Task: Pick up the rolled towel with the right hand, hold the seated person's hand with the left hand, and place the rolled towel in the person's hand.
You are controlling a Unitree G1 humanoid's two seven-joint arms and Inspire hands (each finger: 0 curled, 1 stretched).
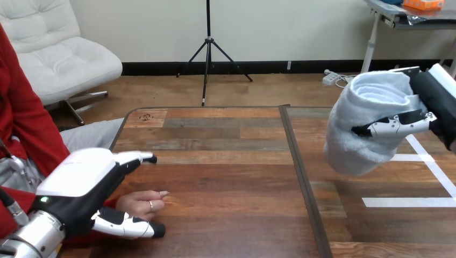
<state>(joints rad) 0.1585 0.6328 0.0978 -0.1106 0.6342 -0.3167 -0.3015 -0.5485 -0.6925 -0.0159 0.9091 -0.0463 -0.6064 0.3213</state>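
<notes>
The rolled towel, pale grey-white and held upright, hangs in the air above the table's right part. My right hand comes in from the right edge and is shut on it, one finger lying across its front. At the lower left my left hand hovers over the person's wrist. Its fingers reach out straight on the far side and its thumb lies on the near side. The person's hand rests on the table between them, fingers pointing right. I cannot tell whether my hand touches it.
The wooden table has a dark seam running front to back right of centre. White tape lines mark the right part. The person's torso and red sleeve fill the left edge.
</notes>
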